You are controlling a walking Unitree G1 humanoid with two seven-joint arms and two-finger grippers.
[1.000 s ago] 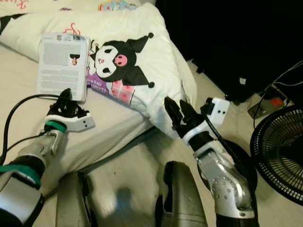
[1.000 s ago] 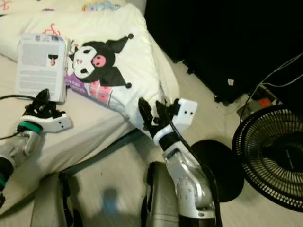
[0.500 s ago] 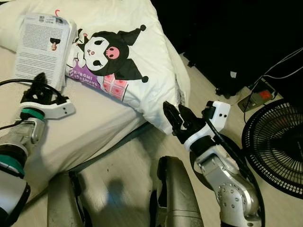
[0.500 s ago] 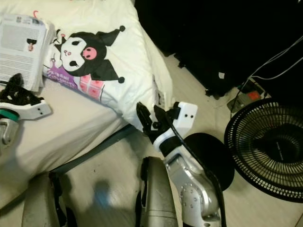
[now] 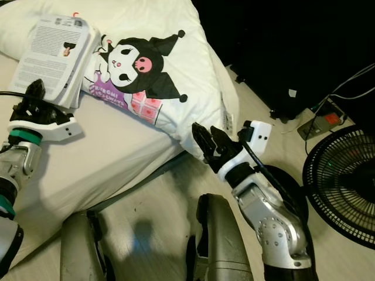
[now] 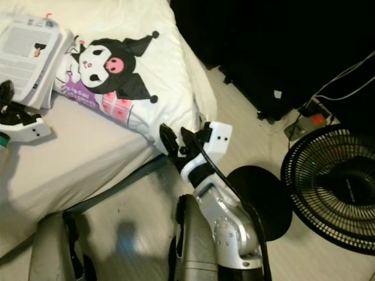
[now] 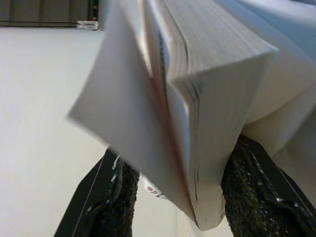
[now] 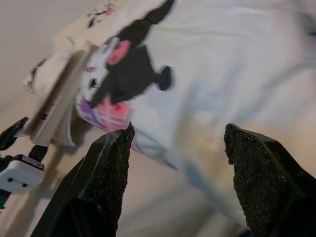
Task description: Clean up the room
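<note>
A thick paperback book [image 5: 54,48] lies on the bed, its far side leaning on a white pillow [image 5: 181,70] printed with a black cartoon figure. My left gripper [image 5: 36,91] is at the book's near corner. In the left wrist view that corner [image 7: 207,123] sits between the two black fingers [image 7: 116,197], which are closed on it, and the cover is curling away. My right gripper [image 5: 204,136] is open just below the pillow's overhanging corner, off the side of the bed. The right wrist view looks between its spread fingers [image 8: 106,163] at the pillow print [image 8: 133,64].
The mattress [image 5: 117,152] ends at a dark frame edge above the pale floor. A black floor fan [image 5: 343,187] with a round base [image 5: 288,188] stands at the right. A power strip and cables [image 5: 325,120] lie by dark furniture [image 5: 293,47]. My legs [image 5: 220,246] are below.
The camera has shifted. My right gripper has edged closer to the pillow's corner. My left gripper has stayed at the book's near edge.
</note>
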